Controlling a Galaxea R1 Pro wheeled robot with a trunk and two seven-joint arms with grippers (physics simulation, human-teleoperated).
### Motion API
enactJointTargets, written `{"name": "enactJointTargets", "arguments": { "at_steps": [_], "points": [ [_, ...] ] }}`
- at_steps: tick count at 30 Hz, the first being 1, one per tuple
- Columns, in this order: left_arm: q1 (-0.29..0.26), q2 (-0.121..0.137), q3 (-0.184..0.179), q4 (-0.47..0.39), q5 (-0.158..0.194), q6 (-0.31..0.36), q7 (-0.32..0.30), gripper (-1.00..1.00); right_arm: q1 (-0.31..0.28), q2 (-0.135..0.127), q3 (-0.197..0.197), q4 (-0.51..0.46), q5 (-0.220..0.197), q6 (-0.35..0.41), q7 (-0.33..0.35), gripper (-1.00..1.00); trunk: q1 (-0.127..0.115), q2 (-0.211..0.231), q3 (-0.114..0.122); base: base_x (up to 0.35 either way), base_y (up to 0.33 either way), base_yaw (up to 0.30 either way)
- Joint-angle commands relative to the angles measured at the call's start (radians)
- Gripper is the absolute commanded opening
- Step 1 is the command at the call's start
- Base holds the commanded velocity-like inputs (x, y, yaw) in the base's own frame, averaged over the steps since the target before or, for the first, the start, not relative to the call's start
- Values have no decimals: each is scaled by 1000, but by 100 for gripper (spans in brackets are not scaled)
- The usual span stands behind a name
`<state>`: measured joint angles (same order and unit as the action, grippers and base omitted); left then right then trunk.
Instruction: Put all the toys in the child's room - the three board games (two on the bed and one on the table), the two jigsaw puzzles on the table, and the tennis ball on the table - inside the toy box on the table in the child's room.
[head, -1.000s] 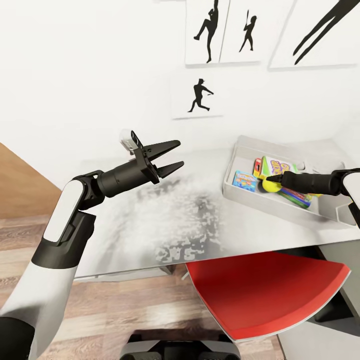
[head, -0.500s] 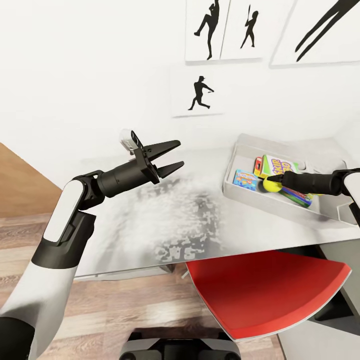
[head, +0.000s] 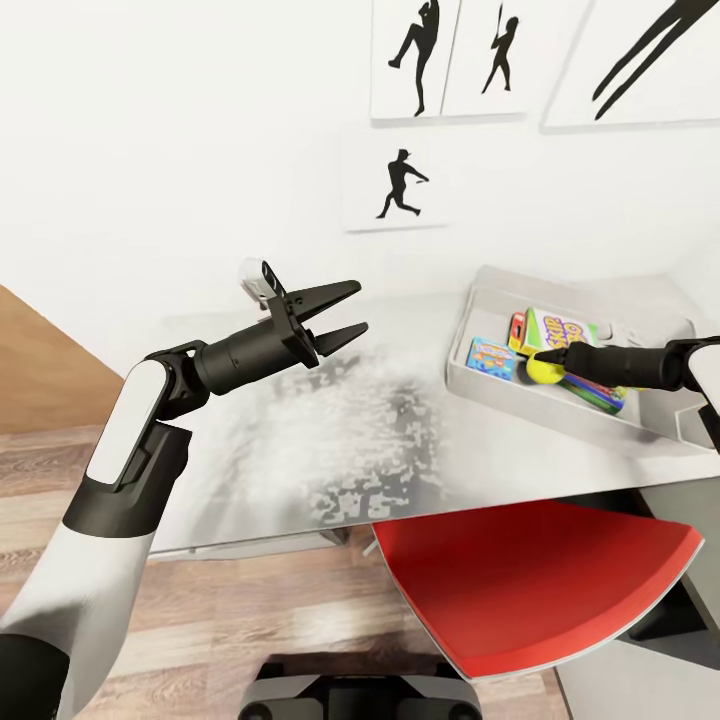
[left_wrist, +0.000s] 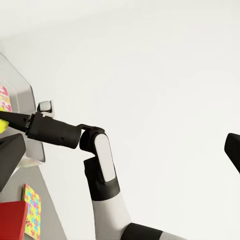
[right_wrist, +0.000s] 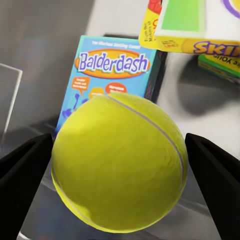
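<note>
The tennis ball hangs just inside the near wall of the pale grey toy box, with my right gripper shut on it; a dark finger shows on each side of the ball. Board games lie in the box: the blue Balderdash, a yellow and green one and a green-edged one. My left gripper is open and holds nothing, above the middle of the table. A jigsaw puzzle lies on the table in the left wrist view.
A red chair is pushed under the table's front edge, below the toy box. Baseball-player silhouette pictures hang on the white wall behind. Wood-plank floor shows to the left of the table.
My right gripper with the tennis ball has edged slightly to the right over the toy box. The left arm has not moved.
</note>
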<state>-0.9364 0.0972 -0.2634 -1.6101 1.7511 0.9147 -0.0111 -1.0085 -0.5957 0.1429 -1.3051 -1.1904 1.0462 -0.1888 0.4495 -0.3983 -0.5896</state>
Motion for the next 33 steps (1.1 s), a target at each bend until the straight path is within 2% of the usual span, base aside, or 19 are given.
{"name": "enactJointTargets", "arguments": {
  "at_steps": [1,19,33],
  "points": [
    [-1,1,-1,0,1,1,-1,100,-1,-1,2,0,-11,1,-10,-100,1,-2,-2,0,0,0],
    [-1,0,-1,0,1,1,-1,100,-2,0,1,6,-11,1,-11,-100,1,-2,-28,0,0,0],
    [-1,1,-2,0,1,2,-1,100,-4,-6,-1,6,-11,1,-10,-100,1,-2,-33,0,0,0]
  ]
}}
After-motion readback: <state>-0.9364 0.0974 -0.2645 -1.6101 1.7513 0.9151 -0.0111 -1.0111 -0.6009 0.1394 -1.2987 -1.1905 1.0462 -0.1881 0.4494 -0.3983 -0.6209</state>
